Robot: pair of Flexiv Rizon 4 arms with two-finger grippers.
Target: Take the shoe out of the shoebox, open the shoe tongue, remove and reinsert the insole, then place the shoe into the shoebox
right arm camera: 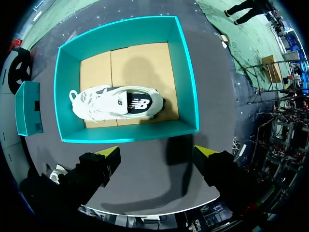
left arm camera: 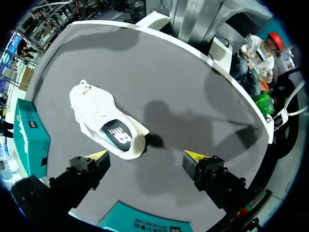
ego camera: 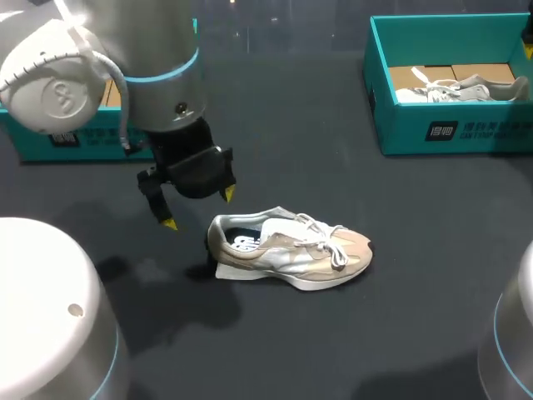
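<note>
A beige and white shoe (ego camera: 287, 250) lies on its sole on the dark table, toe to the right, with a dark insole (ego camera: 241, 242) showing in its opening. My left gripper (ego camera: 198, 208) hangs open just above and left of the heel, holding nothing. In the left wrist view the shoe (left arm camera: 106, 128) lies ahead of the open left gripper (left arm camera: 147, 155), its heel nearest the fingers. My right gripper (right arm camera: 158, 152) is open above the near wall of the teal shoebox (right arm camera: 125, 133), where a second white shoe (right arm camera: 116, 102) lies on brown cardboard.
The teal shoebox (ego camera: 450, 125) stands at the back right with the second shoe (ego camera: 462, 87) inside. Another teal box (ego camera: 50, 133) sits at the back left, partly behind my left arm. The table's curved front edge (left arm camera: 231, 82) lies beyond the shoe.
</note>
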